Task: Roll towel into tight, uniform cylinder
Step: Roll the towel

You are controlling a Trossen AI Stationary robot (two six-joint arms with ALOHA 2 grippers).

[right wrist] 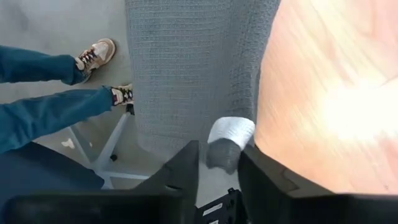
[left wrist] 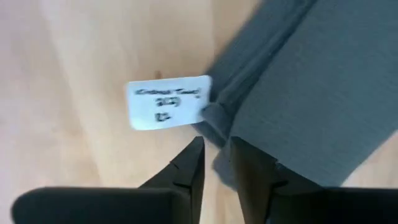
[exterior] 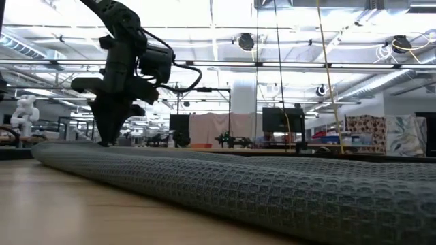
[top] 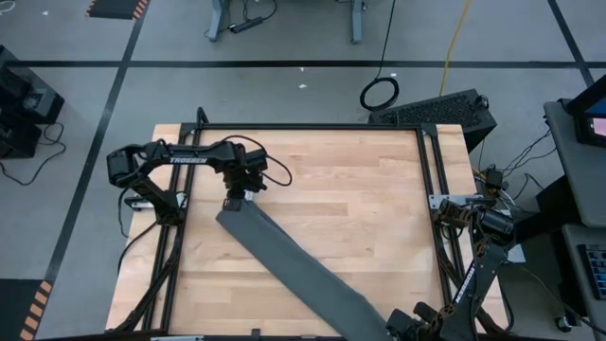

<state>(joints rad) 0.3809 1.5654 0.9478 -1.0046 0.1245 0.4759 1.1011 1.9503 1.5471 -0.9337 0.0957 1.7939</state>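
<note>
The work surface is a light wooden table (top: 331,189) bordered by a black frame, standing on a grey floor marked with dark tape lines; the low view looks past it into a large hall with ceiling lights and equipment.

The towel (top: 298,270) lies on the table as a long, narrow, dark grey band (apparently folded or loosely rolled along its length). In the high view it runs diagonally from about 9 o'clock of the table centre down to the table edge at about 5 o'clock, where its end hangs over the edge. A small white tag (left wrist: 168,102) with printed text projects from the towel corner at the 9 o'clock end and lies flat on the wood.

The left gripper (top: 233,202) points down at the 9 o'clock end of the towel. Its fingers (left wrist: 186,165) stand narrowly apart, just beside the towel corner and the tag, with no cloth seen clamped between them.

The right gripper (right wrist: 217,165) is at the 5 o'clock table edge, over the hanging end of the towel. Its jaws are slightly apart, with a small curled white tag at the towel's edge between them; whether they pinch it cannot be told.

A person's legs (right wrist: 50,93) in blue trousers show on the floor beyond the table edge.
</note>
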